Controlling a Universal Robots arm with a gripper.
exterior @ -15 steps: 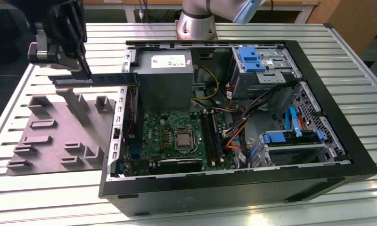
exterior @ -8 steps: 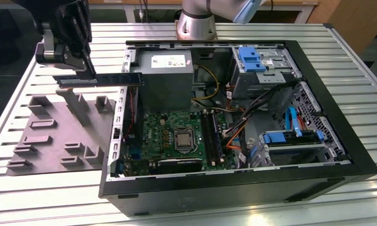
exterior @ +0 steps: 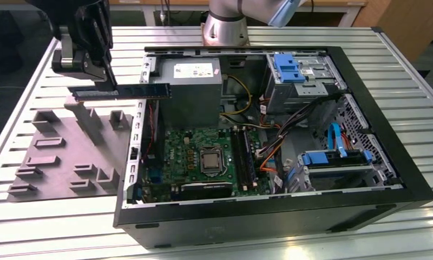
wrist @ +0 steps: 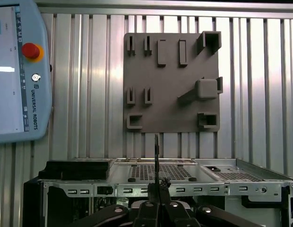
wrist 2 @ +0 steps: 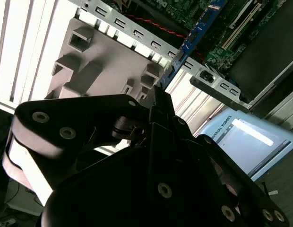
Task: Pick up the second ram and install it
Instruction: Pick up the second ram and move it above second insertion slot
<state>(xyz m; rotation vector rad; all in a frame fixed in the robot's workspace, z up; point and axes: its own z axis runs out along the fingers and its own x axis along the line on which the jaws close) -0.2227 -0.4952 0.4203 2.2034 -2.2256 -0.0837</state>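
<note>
Your tool (exterior: 106,85) is clamped on the second ram (exterior: 140,90), grey tray (exterior: 58,151) below it. Pickup done, not yet seated in mobo (exterior: 191,143).

Maker's lettering (wrist: 35,111) on teach pendant (wrist: 19,71); white label (exterior: 192,69) on power supply (exterior: 191,95), unreadable.
</note>
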